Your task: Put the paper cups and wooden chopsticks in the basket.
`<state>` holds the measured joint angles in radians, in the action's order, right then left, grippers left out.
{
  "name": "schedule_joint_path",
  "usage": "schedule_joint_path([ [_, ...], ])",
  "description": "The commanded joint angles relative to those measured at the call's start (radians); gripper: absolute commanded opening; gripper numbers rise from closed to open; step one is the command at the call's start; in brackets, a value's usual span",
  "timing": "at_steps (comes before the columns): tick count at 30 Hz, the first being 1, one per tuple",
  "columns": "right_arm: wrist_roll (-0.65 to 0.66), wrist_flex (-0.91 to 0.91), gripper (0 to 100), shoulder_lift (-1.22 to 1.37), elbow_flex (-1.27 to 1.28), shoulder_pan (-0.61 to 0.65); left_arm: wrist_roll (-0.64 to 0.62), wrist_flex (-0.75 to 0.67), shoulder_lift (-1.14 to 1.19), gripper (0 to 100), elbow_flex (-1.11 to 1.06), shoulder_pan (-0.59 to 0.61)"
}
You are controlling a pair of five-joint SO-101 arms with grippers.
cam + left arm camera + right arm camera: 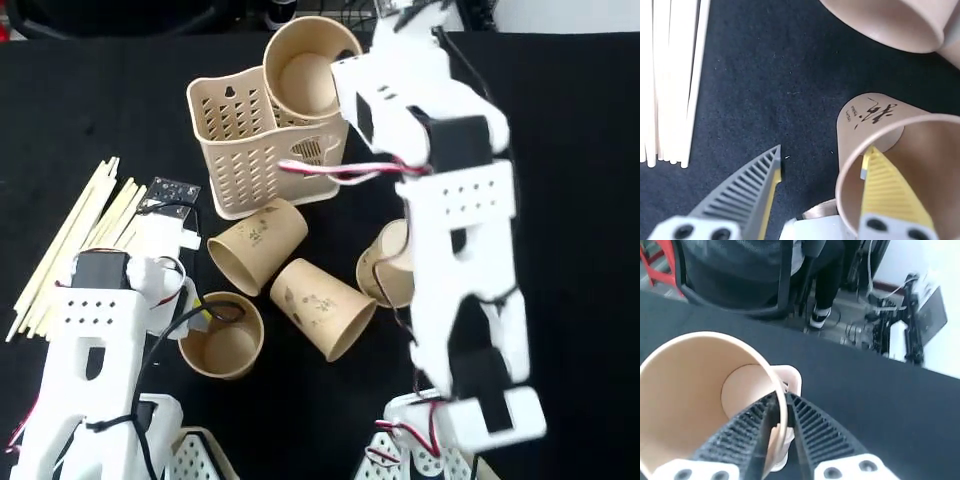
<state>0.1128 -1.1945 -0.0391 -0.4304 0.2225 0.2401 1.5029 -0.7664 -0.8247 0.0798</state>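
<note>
Paper cup (303, 72), smooth tan card, hangs over the slotted plastic basket (235, 140), its rim pinched in my right claw (781, 412); I judge lowering and letting go comes next. My left claw (822, 150) gapes astride a second cup (900, 150), one finger inside its thin wall. Slim wooden chopsticks (65, 245) lie on the black tabletop (560, 150), well apart from the basket.

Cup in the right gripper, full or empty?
Empty: the cup shows a bare bottom in the right wrist view; the right gripper pinches its rim.
</note>
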Motion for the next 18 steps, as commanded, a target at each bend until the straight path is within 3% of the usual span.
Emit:
schedule_joint_path([
  [1, -0.003, -0.041, 1.1, 0.071, -0.133, 0.012, -0.006, -0.009, -0.005, 26, 0.004, 0.007],
  [15, 0.003, -0.304, 1.5, 0.308, -0.483, 0.015, -0.005, -0.009, -0.003, 26, 0.004, 0.007],
  [18, 0.005, -0.344, 7.4, 0.352, -0.513, 0.017, -0.005, -0.009, -0.003, 26, 0.004, 0.007],
])
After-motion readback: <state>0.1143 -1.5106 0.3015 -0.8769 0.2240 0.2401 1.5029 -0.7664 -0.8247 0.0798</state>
